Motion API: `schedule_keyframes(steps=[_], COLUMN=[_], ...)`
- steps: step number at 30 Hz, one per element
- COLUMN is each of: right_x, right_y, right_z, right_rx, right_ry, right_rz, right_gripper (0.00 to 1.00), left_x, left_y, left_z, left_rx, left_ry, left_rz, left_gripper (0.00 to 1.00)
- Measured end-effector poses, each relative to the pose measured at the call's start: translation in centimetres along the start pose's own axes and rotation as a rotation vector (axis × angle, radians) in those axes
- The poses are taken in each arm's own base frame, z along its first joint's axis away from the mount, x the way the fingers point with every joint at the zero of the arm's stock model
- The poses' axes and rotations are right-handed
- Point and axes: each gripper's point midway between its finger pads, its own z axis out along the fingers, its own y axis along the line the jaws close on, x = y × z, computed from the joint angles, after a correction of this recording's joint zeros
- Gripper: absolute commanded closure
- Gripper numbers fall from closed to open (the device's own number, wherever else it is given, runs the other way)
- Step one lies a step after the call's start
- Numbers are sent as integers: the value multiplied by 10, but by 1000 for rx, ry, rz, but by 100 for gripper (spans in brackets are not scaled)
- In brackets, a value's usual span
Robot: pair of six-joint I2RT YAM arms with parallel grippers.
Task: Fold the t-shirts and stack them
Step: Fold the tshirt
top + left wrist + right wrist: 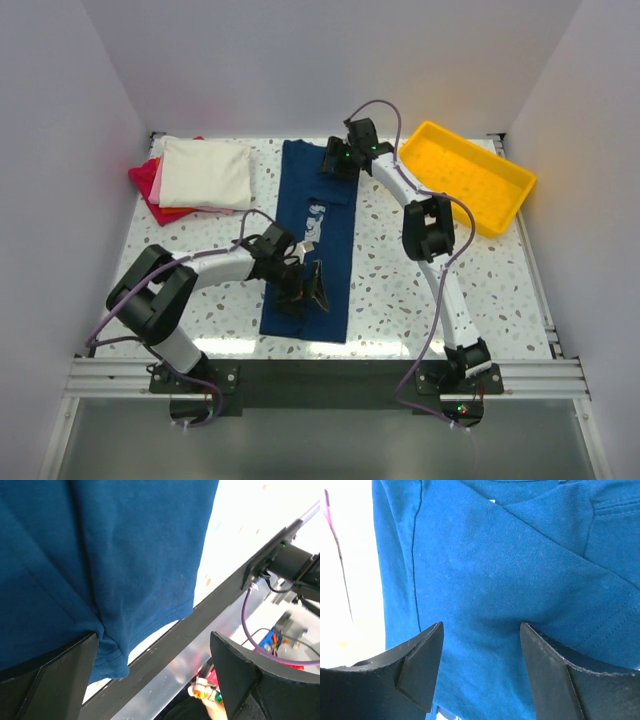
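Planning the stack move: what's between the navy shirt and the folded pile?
Only a bare strip of speckled tabletop, seen in the top view. The navy shirt and the folded pile lie apart.

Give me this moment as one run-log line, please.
navy shirt: folded lengthwise, flat | left tool: open at near hem | right tool: open over far end | folded stack: far left
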Motion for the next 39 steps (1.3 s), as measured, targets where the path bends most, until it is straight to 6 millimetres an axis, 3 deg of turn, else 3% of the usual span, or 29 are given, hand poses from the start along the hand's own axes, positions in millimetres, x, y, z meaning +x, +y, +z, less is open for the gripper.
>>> schedule_keyframes(steps=[12,17,21,24,26,29,31,33,35,37,39], right_x=[-5,-7,-7,-8,-15,-20,-14,2,36,89,153], right_y=[5,7,8,14,25,43,52,58,54,44,27], right_z=[2,0,-10,-39,-70,-136,-181,-221,-248,-257,-255], right_rx=[-49,-61,-54,-43,-47,-54,-60,-66,-55,-39,-9], right_ry=[-8,-11,-8,-3,-24,-73,-96,-111,-78,16,155], right_rz=[-10,-35,-57,-81,-106,-144,-167,-188,-200,-211,-219], right_gripper=[31,30,30,30,30,30,31,31,32,32,33], left_x=[-2,-15,-32,-43,-49,-54,-54,-51,-42,-35,-30], left_y=[-19,-16,-17,-27,-33,-30,-13,13,42,64,73], left_z=[13,7,-12,-36,-52,-70,-73,-72,-72,-75,-79], left_rx=[31,-32,-99,-122,-129,-172,-224,-286,-348,-396,-419], left_ry=[35,-50,-179,-301,-374,-459,-473,-463,-435,-420,-414], left_rz=[78,140,198,243,264,263,232,183,117,64,43], left_gripper=[0,0,0,0,0,0,0,2,4,6,8])
